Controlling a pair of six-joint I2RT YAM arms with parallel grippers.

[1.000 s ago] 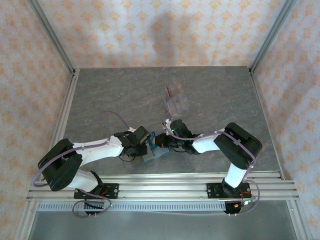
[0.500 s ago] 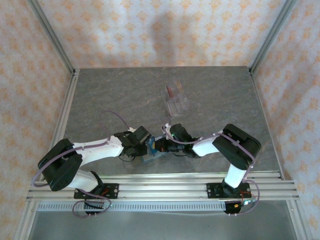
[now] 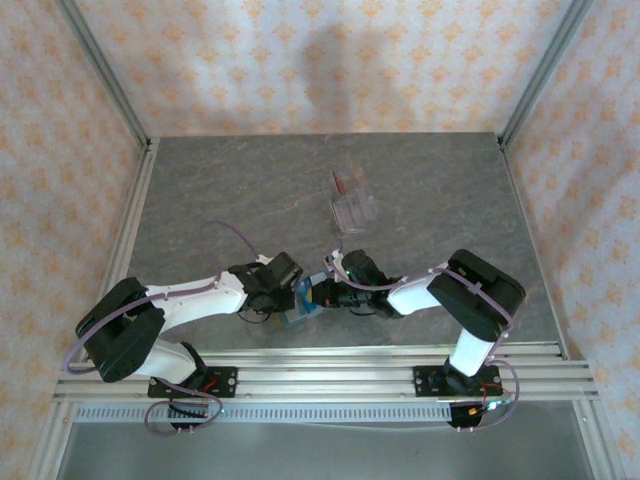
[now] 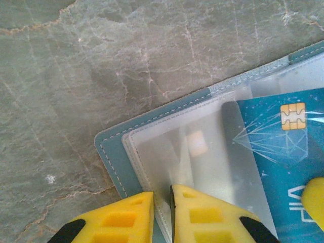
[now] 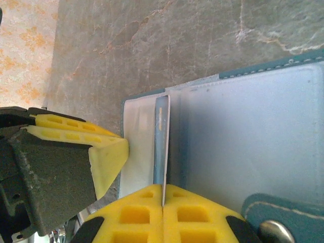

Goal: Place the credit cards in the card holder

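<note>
Your left gripper [image 4: 161, 197] nips a sleeve edge of the card holder [image 4: 109, 152], probably steadying it for the credit card [image 4: 283, 147] your right gripper [image 5: 163, 190] clamps.

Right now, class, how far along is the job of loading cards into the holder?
Done: the card holder lies open. In hand: the left gripper, jaws nearly shut, pinches a clear sleeve; the right gripper holds the blue card, not yet in a sleeve. Remaining: seating it, then the dark red card in the far clear stand.
</note>
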